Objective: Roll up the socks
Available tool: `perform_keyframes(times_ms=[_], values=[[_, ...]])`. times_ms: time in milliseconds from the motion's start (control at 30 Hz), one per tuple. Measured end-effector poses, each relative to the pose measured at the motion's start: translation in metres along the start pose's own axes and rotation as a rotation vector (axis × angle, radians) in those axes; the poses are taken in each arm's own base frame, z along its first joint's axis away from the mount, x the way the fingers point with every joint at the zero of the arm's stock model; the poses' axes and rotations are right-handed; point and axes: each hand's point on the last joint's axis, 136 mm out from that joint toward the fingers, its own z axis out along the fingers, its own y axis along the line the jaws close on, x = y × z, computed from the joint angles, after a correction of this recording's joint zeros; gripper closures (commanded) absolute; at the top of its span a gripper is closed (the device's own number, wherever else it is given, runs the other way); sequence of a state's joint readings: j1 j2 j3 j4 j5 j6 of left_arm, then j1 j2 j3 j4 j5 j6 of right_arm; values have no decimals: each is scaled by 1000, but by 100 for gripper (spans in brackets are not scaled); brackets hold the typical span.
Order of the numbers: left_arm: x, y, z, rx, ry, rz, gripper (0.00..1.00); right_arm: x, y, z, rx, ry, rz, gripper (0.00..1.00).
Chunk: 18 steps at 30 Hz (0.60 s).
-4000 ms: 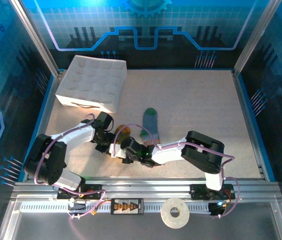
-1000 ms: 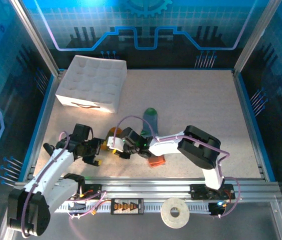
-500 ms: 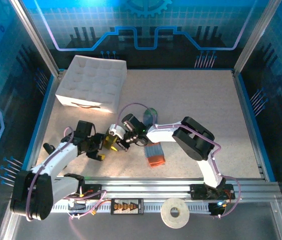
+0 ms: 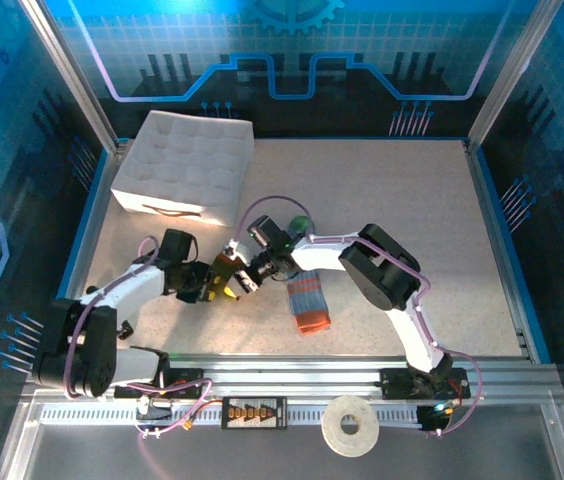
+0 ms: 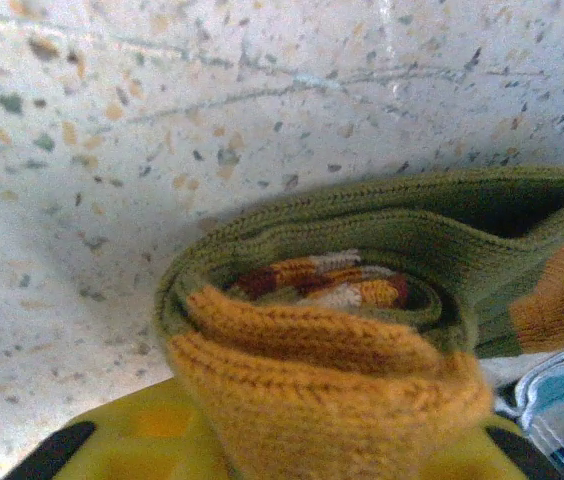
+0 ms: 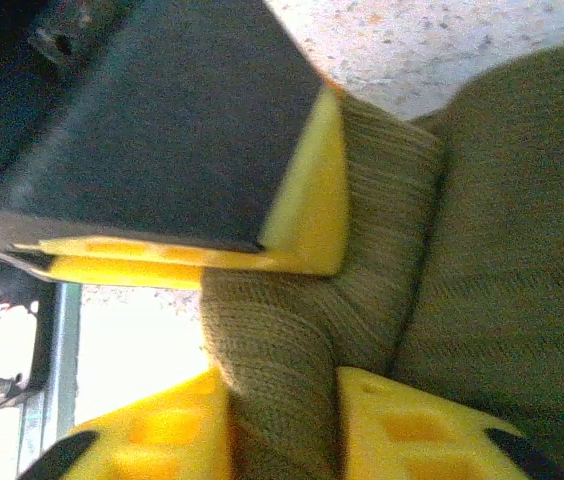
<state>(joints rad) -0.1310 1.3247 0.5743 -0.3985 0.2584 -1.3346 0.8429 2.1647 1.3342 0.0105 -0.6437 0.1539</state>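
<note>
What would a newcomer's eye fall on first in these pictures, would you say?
The left end effector and right end effector meet on the rolled olive sock, left of the middle of the table. Just right of them the blue-grey sock lies unrolled, orange cuff toward the arms' bases.

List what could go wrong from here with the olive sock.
1. The right gripper pinches only one fold of the olive sock; pulling on it may drag the loose roll open.
2. The left gripper sits right against the right one at the sock, so their fingers could collide.
</note>
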Motion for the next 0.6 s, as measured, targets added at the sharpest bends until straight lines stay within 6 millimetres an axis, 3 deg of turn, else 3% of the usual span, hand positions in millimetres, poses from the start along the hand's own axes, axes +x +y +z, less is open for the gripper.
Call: perform_keyframes(times_ms=[100,167,300,433,600], values=[[1,2,0,-16,7,-7,85,17,3,-10,77,4,-66,50],[3,5,-1,-18,12,-15,88,26,9,-19,137,-9,-156,38],[9,21,-8,-69,24,-55,89,29,41,-34,242,-71,-442,35],[14,36,-13,-124,41,-100,87,5,67,-28,337,-135,-721,33],[18,44,-15,-173,57,-130,86,10,76,-9,415,-94,-919,34]])
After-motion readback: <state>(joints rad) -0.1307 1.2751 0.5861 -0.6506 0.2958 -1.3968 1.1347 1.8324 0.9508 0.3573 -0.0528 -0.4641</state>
